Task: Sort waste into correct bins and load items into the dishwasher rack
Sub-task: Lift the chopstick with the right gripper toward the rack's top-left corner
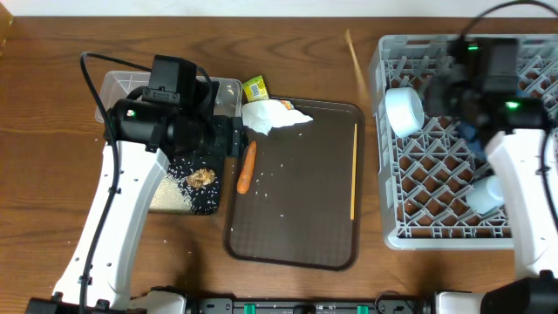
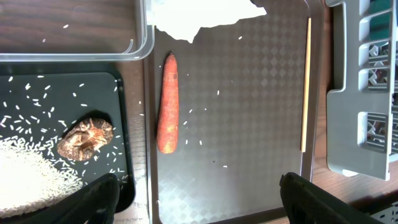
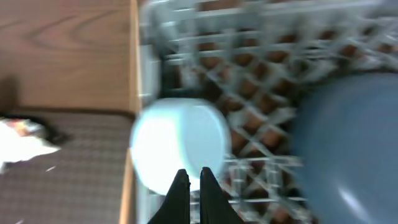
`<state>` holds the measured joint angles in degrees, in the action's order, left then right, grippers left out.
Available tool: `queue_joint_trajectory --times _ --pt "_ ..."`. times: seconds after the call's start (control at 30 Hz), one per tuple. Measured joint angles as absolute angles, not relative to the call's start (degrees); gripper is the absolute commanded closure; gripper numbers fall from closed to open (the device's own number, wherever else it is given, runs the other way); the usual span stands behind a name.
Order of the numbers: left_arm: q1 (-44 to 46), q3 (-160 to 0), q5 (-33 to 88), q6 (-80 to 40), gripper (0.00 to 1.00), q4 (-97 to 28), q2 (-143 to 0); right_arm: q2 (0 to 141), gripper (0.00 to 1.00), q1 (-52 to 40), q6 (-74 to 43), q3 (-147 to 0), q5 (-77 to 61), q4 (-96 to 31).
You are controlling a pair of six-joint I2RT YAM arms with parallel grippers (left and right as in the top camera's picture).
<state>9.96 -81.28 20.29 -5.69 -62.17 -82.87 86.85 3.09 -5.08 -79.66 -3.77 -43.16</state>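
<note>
The orange carrot (image 1: 248, 167) (image 2: 167, 104) lies at the left edge of the brown serving tray (image 1: 296, 218). The white tissue (image 1: 272, 116) lies at the tray's far corner, and the yellow-green packet (image 1: 255, 88) is just behind it. My left gripper (image 2: 199, 199) is open and empty, in the air by the carrot's far end. The black tray (image 1: 209, 205) holds rice (image 2: 25, 174) and a brown scrap (image 2: 85, 138). The clear tub (image 1: 228, 92) is behind it. My right gripper (image 3: 191, 186) is shut over the rack (image 1: 462, 227), to the right of the white bowl (image 3: 180, 146). The blue plate (image 3: 348, 143) stands to the right.
One chopstick (image 1: 354, 170) lies along the serving tray's right edge. Another chopstick (image 1: 355, 57) lies on the table behind it. A pale cup (image 1: 485, 194) sits in the rack's near right part. Loose rice grains are scattered on the serving tray.
</note>
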Motion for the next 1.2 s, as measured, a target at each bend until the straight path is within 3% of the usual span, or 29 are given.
queue_joint_trajectory --times 0.3,0.57,0.83,1.0,1.2 --pt "10.0 -81.3 20.1 -5.5 0.02 -62.2 -82.9 86.8 0.99 6.4 -3.6 -79.7 -11.5 -44.0" --pt "10.0 -81.3 20.1 -5.5 0.02 -62.2 -82.9 87.7 0.95 -5.1 -7.9 -79.7 -13.1 -40.6" --pt "10.0 -81.3 20.1 -5.5 0.02 -62.2 -82.9 95.4 0.94 -18.5 -15.6 -79.8 -4.1 -27.4" --pt "10.0 -81.3 20.1 -5.5 0.02 -62.2 -82.9 103.5 0.95 -21.3 -18.5 -83.0 -0.7 -20.3" --pt "10.0 -81.3 20.1 -5.5 0.02 -62.2 -82.9 116.3 0.95 -21.3 -19.2 -99.7 0.0 -28.9"
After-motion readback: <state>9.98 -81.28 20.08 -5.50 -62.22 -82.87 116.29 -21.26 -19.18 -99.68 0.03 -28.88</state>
